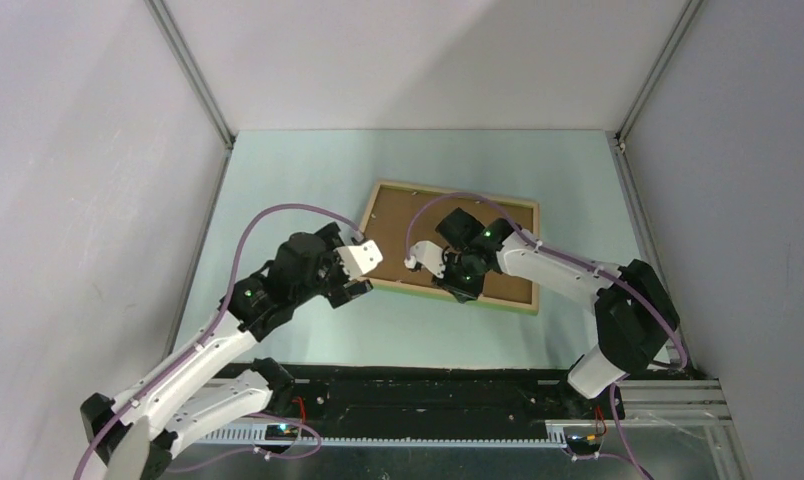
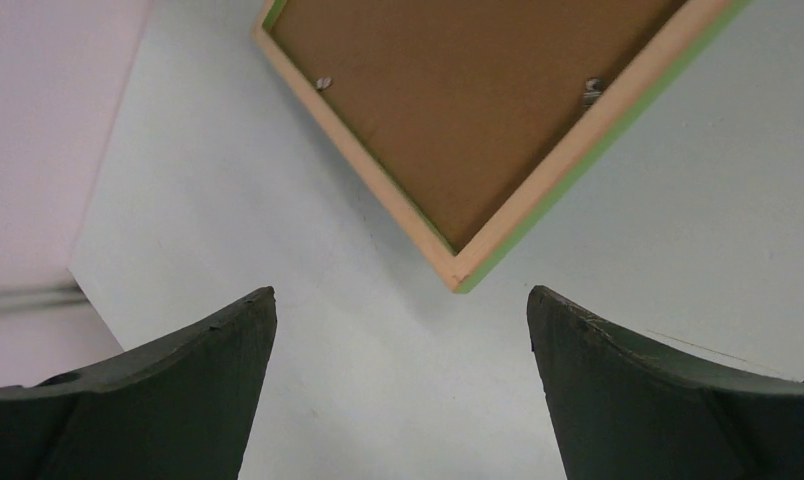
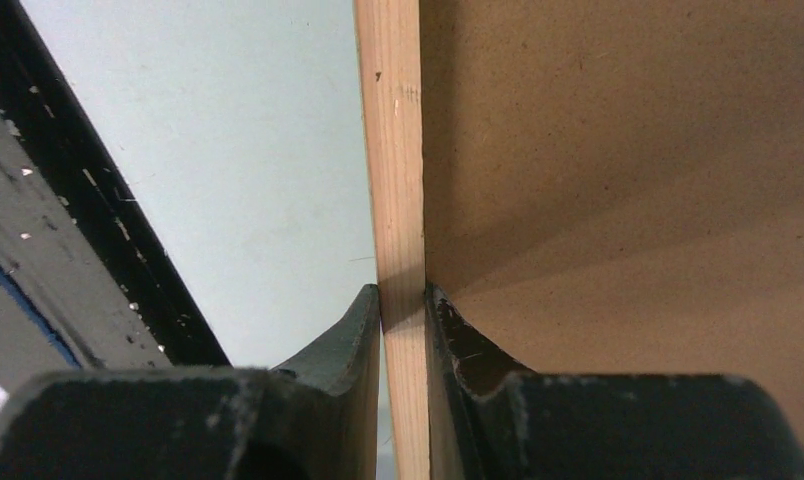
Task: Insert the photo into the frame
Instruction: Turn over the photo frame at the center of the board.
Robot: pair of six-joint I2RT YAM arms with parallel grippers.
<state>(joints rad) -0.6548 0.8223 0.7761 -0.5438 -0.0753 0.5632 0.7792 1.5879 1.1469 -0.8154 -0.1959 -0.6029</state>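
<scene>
Right gripper (image 3: pixel 403 305) pinches the frame (image 3: pixel 396 150) rail, left gripper (image 2: pixel 400 295) gapes empty; best lift level and slow so backing board (image 3: pixel 628 150) doesn't slip.

The frame (image 2: pixel 366 158) is pale wood on its back, with a thin green stripe along its outer edge. The board (image 2: pixel 478 100) inside it is plain brown. The table (image 2: pixel 228 200) is very light green. My left gripper (image 2: pixel 401 300) and right gripper (image 3: pixel 403 300) have dark grey fingers (image 2: pixel 178 400). My arms (image 1: pixel 203 355) are white and black, with purple cables (image 1: pixel 288 207).
</scene>
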